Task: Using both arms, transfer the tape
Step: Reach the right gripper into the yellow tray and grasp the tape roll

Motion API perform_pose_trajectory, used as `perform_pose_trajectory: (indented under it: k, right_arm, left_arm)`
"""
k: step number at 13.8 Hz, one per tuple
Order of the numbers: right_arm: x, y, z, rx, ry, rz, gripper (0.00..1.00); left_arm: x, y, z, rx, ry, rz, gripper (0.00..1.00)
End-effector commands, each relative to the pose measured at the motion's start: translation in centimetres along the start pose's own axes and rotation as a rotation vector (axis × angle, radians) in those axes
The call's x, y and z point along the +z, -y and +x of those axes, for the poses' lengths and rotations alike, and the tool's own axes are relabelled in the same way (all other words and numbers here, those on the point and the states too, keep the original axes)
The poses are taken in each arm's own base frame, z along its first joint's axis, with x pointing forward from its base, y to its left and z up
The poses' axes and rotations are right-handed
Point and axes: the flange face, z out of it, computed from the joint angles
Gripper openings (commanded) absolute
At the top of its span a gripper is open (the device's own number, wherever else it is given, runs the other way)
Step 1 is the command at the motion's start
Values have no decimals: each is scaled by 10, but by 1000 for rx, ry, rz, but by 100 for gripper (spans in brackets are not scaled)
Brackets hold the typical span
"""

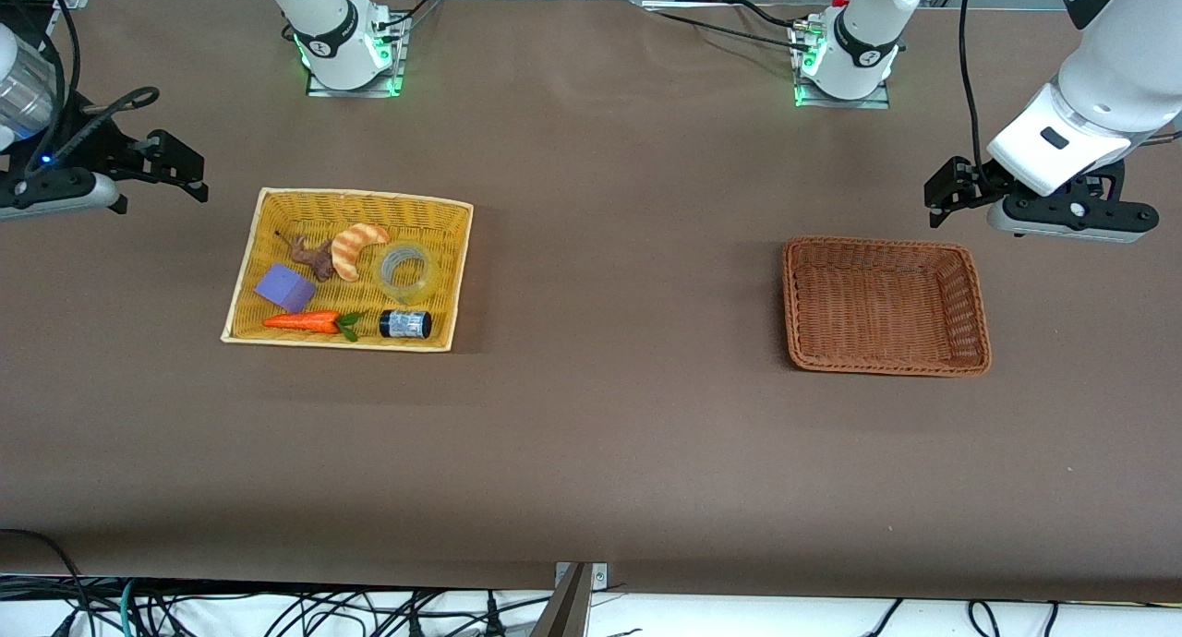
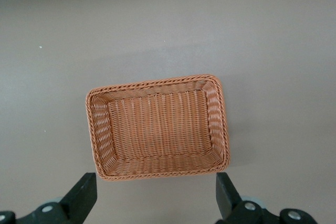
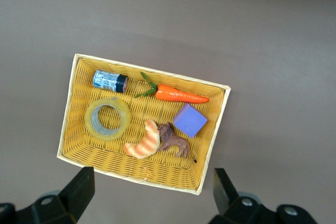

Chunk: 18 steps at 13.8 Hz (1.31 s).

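Note:
The tape (image 1: 411, 289), a clear yellowish ring, lies flat in the yellow basket (image 1: 277, 203) at the right arm's end of the table. It also shows in the right wrist view (image 3: 126, 120), beside a croissant. My right gripper (image 1: 180, 166) hangs open and empty over the bare table beside that basket; in the right wrist view its gripper (image 3: 152, 190) frames the basket's rim. My left gripper (image 1: 946, 194) hangs open and empty over the table by the brown basket (image 1: 970, 286); in its own view the left gripper (image 2: 156, 192) is just off the basket's rim (image 2: 157, 173).
In the yellow basket with the tape lie a croissant (image 1: 355, 249), a brown toy animal (image 1: 314, 257), a purple cube (image 1: 284, 287), a carrot (image 1: 305, 321) and a small dark jar (image 1: 404, 323). The brown basket is empty. Brown cloth covers the table.

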Motion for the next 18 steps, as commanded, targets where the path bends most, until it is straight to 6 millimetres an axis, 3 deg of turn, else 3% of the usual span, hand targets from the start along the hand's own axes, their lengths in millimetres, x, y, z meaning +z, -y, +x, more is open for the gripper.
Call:
perform_pose_trajectory:
  k: [1, 3, 4, 6, 8, 11, 14, 16, 18]
  right_arm:
    - [0, 7, 5, -26, 11, 0, 100]
    - [28, 20, 9, -37, 67, 10, 100]
    - [45, 37, 11, -64, 95, 8, 100]
    - [91, 52, 13, -46, 157, 10, 100]
    - [148, 72, 1, -42, 155, 8, 100]
    - [215, 77, -16, -41, 130, 7, 100]
    - [297, 88, -47, -6, 77, 3, 100]
    - [331, 90, -56, -5, 58, 2, 100]
    - [350, 94, -55, 23, 58, 1, 100]
  left_arm:
    - [-6, -1, 0, 9, -2, -20, 100]
    - [-6, -1, 0, 9, -2, -20, 100]
    - [-6, -1, 0, 9, -2, -20, 100]
    - [-6, -1, 0, 9, -2, -20, 100]
    - [-6, -1, 0, 9, -2, -20, 100]
    - [-6, -1, 0, 9, -2, -20, 100]
    - [-6, -1, 0, 9, -2, -20, 100]
    - [-6, -1, 0, 9, -2, -20, 100]
    - [-6, -1, 0, 9, -2, -20, 100]
